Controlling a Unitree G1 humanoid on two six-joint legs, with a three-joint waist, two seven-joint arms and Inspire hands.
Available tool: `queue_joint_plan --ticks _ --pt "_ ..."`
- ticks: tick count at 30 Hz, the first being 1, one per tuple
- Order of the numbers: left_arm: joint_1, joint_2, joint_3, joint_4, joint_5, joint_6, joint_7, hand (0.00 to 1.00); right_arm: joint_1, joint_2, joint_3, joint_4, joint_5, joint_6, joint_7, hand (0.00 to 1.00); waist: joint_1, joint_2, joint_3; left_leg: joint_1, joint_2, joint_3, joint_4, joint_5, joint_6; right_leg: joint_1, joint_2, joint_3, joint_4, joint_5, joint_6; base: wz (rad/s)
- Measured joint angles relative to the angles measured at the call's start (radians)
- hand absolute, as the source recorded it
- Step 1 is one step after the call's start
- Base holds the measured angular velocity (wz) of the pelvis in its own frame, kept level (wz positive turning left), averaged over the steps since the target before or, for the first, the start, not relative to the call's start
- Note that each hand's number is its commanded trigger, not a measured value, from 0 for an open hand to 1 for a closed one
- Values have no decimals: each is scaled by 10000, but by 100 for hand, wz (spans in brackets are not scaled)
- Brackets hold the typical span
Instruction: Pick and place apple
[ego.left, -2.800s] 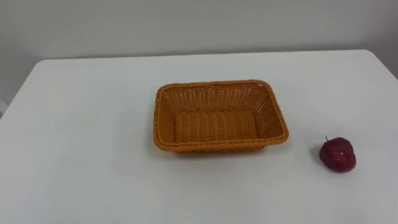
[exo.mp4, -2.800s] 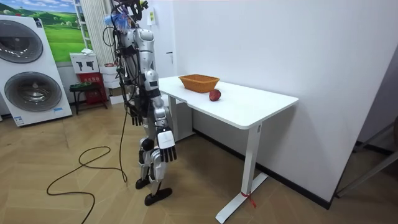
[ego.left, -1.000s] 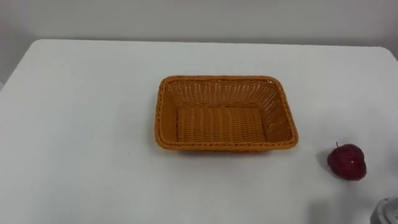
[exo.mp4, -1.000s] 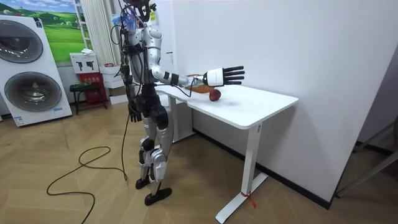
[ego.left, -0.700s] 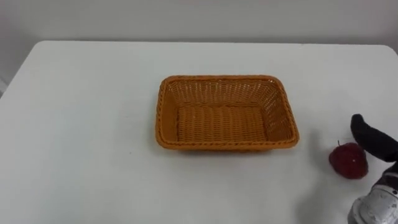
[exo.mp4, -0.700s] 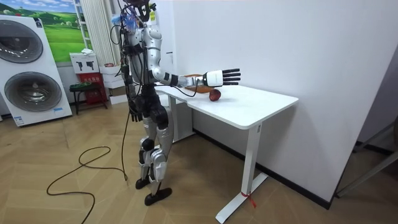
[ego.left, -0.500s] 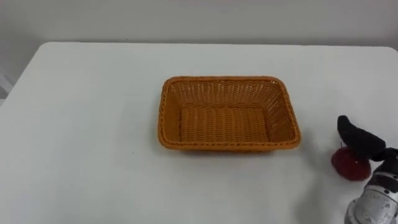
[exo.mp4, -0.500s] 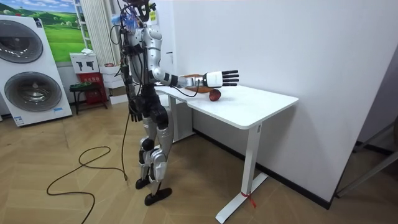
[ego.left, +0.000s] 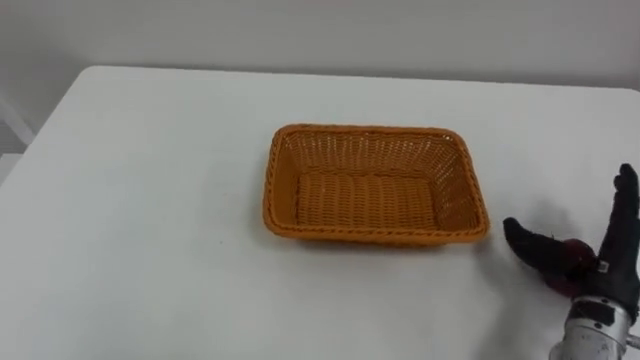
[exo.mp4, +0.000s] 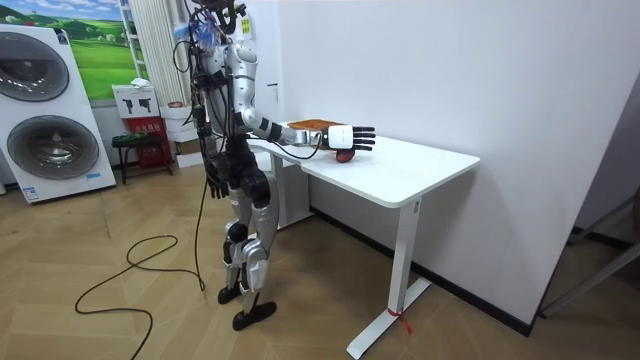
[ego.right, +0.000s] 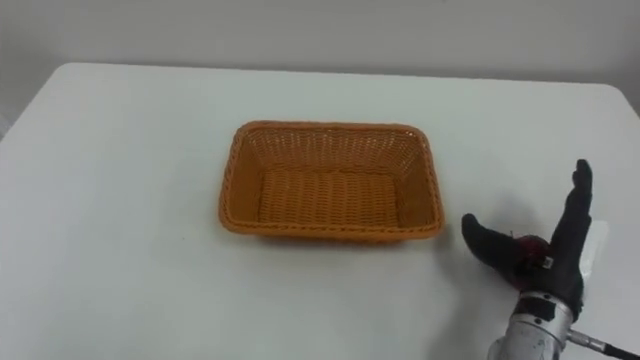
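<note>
Left hand (exo.mp4: 215, 186) hangs at the robot's hip; whether it is wide or closed cannot be told. White table (ego.left: 140, 210) carries one container and one fruit. One orange wicker basket (ego.left: 370, 130) stands mid-table, empty. One red apple (ego.left: 572, 258) lies on the table near the right edge, apart from the basket and partly masked by the right hand (ego.left: 612, 262). That hand is spread wide with straight fingers and holds nothing.

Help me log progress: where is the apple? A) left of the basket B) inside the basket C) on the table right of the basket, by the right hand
C: the apple lies on the table right of the basket, partly behind the open right hand.
</note>
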Motion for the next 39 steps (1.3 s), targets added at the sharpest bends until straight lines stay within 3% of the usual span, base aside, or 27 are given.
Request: queue_joint_plan --ticks 12,15,16,17,18,31,39 --pt "16 12 -12 -139 -3 -8 35 0 115 19 237 1197 30 -2 2 0 -41 -19 -62 31 5 110 59 0 0 0 -1 20 -3 5 5 0" --pt "18 34 -5 -147 -15 -37 89 0 87 45 240 1508 30 -148 2 0 -35 -40 -92 19 1 109 56 -1 2 13 -10 -3 6 6 7 0" --pt "33 38 -1 -141 -10 -55 107 0 86 89 239 1590 30 -211 1 6 -29 -71 -111 18 1 109 53 -2 2 20 -11 -10 14 6 7 0" --pt "43 38 0 -141 -10 -68 108 0 84 123 239 1613 30 -213 -1 20 -25 -84 -112 17 1 109 52 -2 3 26 -11 -11 15 7 7 0" --pt "62 37 -1 -141 -15 -79 108 0 87 203 239 1738 28 -279 -11 100 -28 -111 -102 16 2 109 49 -3 3 60 -10 -13 14 9 12 0" --pt "126 39 -1 -179 7 -78 314 0 -23 238 -340 2315 -888 -517 -583 100 -251 23 -161 54 0 126 17 -10 14 92 -17 -64 -3 44 43 1" --pt "100 38 -12 -163 -6 -201 615 0 -22 237 -393 2336 -1136 -515 -995 100 -238 59 -146 179 -1 138 -17 -10 14 194 -10 -32 -13 43 43 0"
